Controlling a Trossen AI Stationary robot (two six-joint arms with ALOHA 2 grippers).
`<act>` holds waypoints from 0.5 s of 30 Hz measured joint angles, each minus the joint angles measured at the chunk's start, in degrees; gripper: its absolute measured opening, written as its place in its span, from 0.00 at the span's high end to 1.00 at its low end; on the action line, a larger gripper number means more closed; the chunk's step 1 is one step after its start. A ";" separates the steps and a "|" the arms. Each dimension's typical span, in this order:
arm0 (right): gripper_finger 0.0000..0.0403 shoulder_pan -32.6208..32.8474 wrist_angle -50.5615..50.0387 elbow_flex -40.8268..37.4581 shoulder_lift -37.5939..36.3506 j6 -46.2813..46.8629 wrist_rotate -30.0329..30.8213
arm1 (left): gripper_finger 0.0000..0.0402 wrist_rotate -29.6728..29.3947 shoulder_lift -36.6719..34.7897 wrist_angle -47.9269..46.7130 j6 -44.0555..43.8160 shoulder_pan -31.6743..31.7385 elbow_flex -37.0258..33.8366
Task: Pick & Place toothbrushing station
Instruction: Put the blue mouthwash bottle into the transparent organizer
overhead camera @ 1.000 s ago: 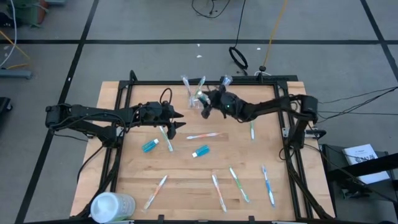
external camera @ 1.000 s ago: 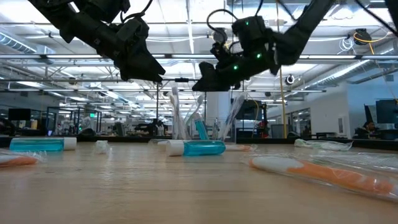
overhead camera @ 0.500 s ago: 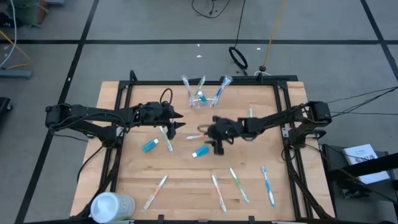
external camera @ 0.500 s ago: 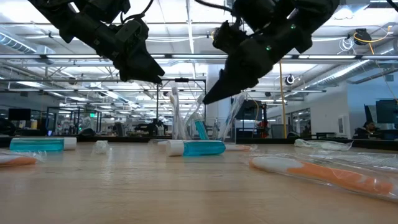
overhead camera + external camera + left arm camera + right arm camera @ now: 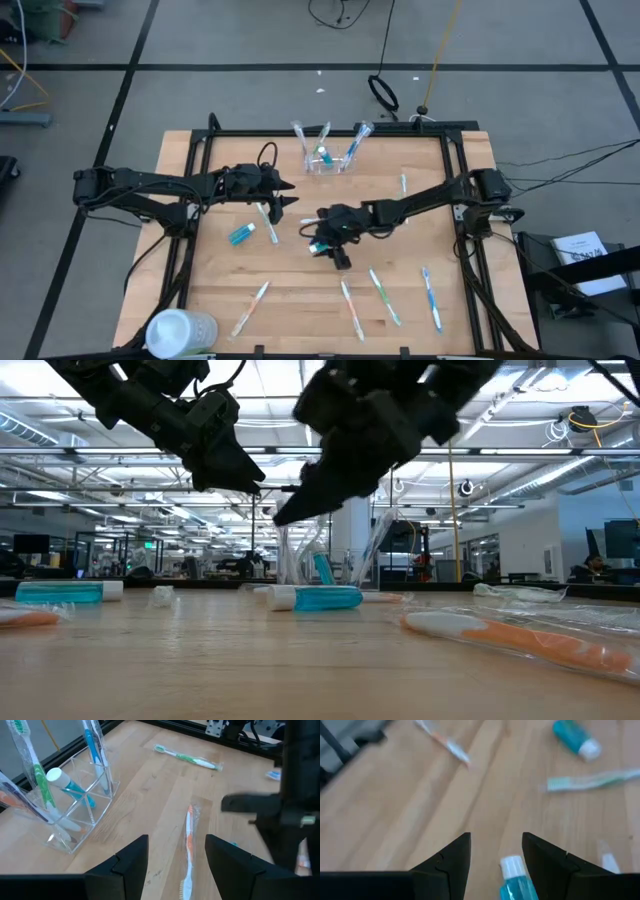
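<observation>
The clear plastic cup (image 5: 326,162) stands near the table's far edge, with several toothbrushes and a blue tube upright in it; it also shows in the left wrist view (image 5: 70,807). My right gripper (image 5: 328,250) is open and hovers over a small blue toothpaste tube (image 5: 517,882) that lies flat mid-table. Its fingers stand on either side of the tube's white-capped end without touching it. My left gripper (image 5: 292,194) is open and empty, above the table left of the cup, and faces an orange toothbrush (image 5: 188,851) lying on the wood.
A second blue tube (image 5: 241,234) and a toothbrush (image 5: 266,222) lie left of centre. Several toothbrushes (image 5: 384,296) lie along the near part of the table, and a green one (image 5: 404,185) lies at the right. A whitish round container (image 5: 180,332) stands at the near left corner.
My right gripper has left the cup at the far edge and swept toward the near edge and the left. It has come down over the blue tube mid-table. Another blue tube that was at its fingers now stands in the cup. My left arm has kept still.
</observation>
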 joint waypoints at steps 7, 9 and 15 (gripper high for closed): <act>0.58 -0.12 -7.08 6.97 7.61 1.20 0.15 | 0.50 0.00 0.00 -0.48 0.48 -0.02 -0.02; 0.58 -0.26 -7.55 6.92 8.44 2.29 0.14 | 0.50 -0.01 0.00 -0.37 0.49 -0.11 0.00; 0.58 -0.59 -10.76 6.92 8.51 2.59 4.71 | 0.50 0.04 0.00 -0.12 0.52 -0.56 0.00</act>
